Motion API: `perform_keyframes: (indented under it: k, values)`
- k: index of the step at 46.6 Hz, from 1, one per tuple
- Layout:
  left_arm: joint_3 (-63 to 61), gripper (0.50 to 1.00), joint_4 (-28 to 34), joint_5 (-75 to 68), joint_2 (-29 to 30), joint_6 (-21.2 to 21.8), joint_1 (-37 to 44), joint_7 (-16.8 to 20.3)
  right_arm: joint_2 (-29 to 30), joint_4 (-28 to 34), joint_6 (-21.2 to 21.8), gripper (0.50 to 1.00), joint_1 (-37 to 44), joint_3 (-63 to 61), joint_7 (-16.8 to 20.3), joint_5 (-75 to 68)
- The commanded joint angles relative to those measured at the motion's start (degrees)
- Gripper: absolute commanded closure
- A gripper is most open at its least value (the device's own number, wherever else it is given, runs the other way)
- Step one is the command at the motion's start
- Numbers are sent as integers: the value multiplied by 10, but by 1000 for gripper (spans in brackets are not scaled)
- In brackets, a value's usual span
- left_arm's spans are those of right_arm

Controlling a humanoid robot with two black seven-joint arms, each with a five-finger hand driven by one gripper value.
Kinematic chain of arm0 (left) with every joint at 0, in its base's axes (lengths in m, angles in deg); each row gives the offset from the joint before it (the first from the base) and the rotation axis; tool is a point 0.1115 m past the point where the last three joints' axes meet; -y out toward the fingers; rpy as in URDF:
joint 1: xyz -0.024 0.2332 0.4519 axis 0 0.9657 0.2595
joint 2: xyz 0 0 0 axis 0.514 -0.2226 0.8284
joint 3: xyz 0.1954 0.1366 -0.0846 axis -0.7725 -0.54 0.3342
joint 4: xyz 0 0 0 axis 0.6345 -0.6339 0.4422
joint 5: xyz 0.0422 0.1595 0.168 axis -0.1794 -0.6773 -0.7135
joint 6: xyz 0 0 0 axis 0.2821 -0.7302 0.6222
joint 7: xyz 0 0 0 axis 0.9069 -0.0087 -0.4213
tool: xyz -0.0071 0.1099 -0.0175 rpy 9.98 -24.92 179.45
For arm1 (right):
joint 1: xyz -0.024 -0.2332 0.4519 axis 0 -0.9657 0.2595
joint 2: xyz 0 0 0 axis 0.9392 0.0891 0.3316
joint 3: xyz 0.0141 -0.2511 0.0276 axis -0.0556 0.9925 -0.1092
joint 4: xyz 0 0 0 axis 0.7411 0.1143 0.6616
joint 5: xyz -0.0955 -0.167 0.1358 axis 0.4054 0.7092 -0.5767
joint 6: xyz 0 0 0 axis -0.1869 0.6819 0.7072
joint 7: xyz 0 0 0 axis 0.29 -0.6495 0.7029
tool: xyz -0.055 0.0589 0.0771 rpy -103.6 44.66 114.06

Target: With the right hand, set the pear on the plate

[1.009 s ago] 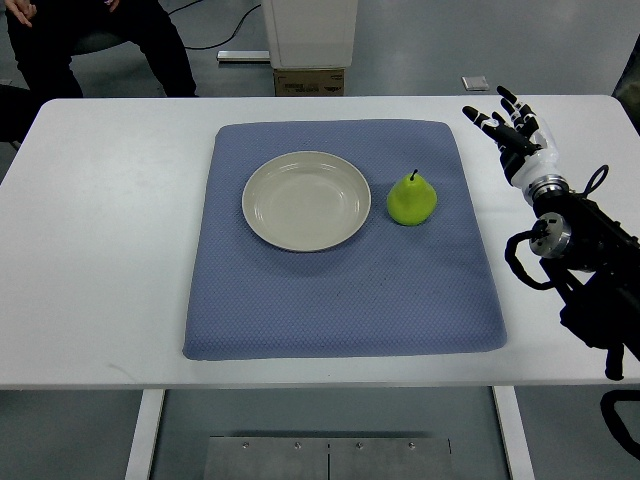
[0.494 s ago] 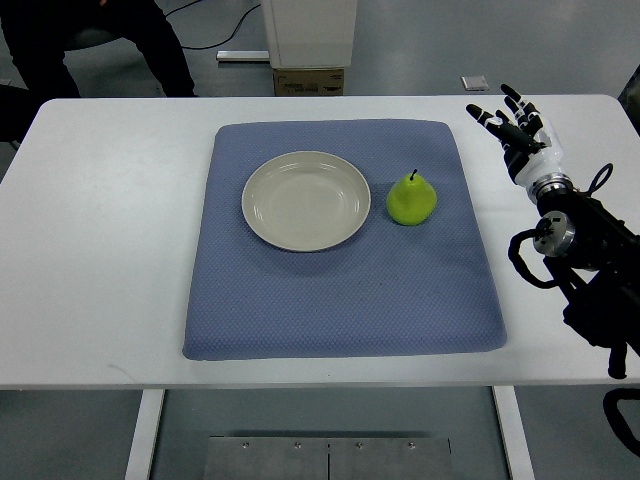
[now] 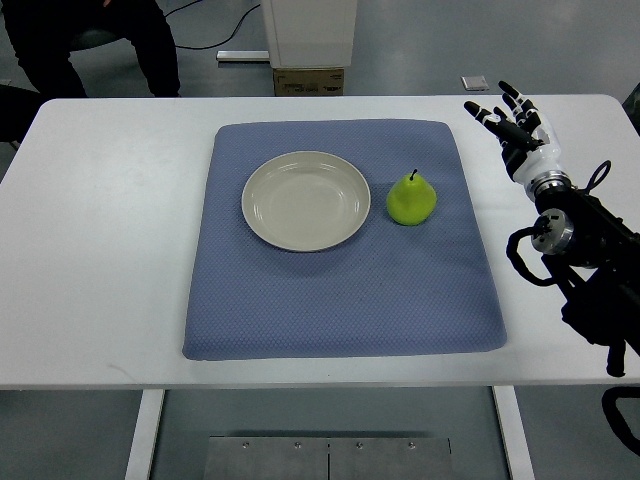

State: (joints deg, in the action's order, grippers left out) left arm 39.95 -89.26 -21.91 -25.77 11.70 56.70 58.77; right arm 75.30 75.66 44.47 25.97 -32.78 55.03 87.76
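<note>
At the far left the white desk point(image 3: 110, 240) lies bare of any arm; the left hand is not in view, and at the top left corner a person's dark trouser legs point(image 3: 90, 45) have drawn a little further out of the picture than a second ago; then comes the blue mat point(image 3: 340, 310), square on the desk; on its upper middle sits the plate point(image 3: 262, 222), pale and holding nothing; just beside the plate's right rim, apart from it by a narrow strip of mat, stands the pear point(image 3: 411, 199), green, upright, stem uppermost, and it has not shifted over the last second.

What has changed is small and all on the right: the right hand point(image 3: 515, 125) has drifted a touch up and to the right over that second, then almost settled; it hovers over bare desk off the mat's top right corner, well apart from the pear; I judge the reach toward the fruit has not really begun, so the whole of the task is left to do.

The right hand's fingers point(image 3: 492, 113) are spread wide and straight, pointing up and leftward; they grip nothing; they do not touch the desk.
</note>
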Motion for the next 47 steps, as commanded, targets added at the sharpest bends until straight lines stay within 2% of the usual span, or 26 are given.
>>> perform_keyframes:
  k: [1, 28, 34, 47]
  values:
    - [0, 500, 0, 0, 0, 0, 0, 0, -2, 0, 0, 500, -1, 0, 0, 0]
    - [0, 500, 0, 0, 0, 0, 0, 0, -11, 10, 2, 500, 3, 2, 0, 0]
    - [0, 500, 0, 0, 0, 0, 0, 0, -14, 15, 27, 500, 3, 14, -6, 2]
    - [0, 500, 0, 0, 0, 0, 0, 0, -54, 46, 76, 500, 3, 87, -65, 6]
